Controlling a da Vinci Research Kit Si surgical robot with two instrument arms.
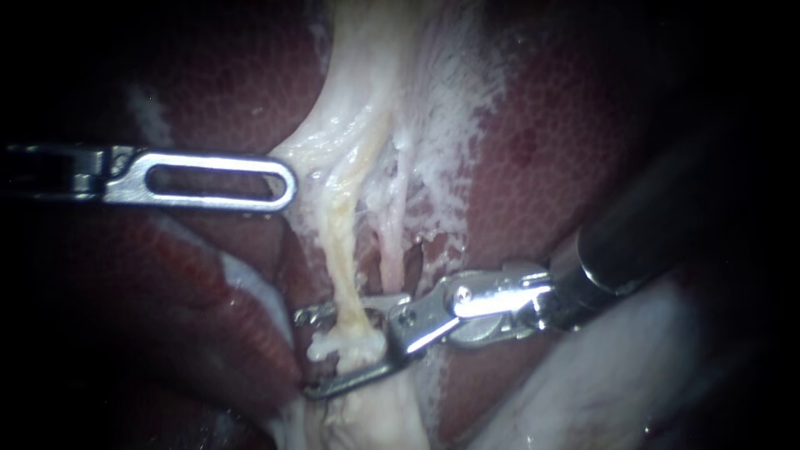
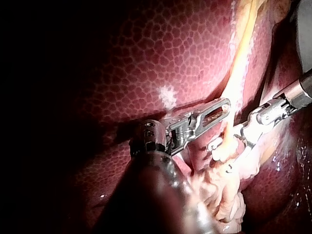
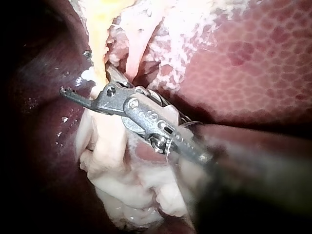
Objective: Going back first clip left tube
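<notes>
The left tube is pale yellow and runs down from the white tissue between the liver lobes. A thinner pink tube lies just to its right. My right instrument comes in from the right with its jaws open, one above and one below the left tube where a white knot of tissue sits. The same straddle shows in the right wrist view, around the tube ahead of my right instrument. My left instrument lies level, its slotted jaws shut, tip against the white tissue edge. No clip shows clearly.
Dark red mottled liver flanks the tubes on both sides. Pale gallbladder tissue bunches below the right instrument's jaws. In the left wrist view my left instrument ends beside the yellow tube, with my right instrument across from it.
</notes>
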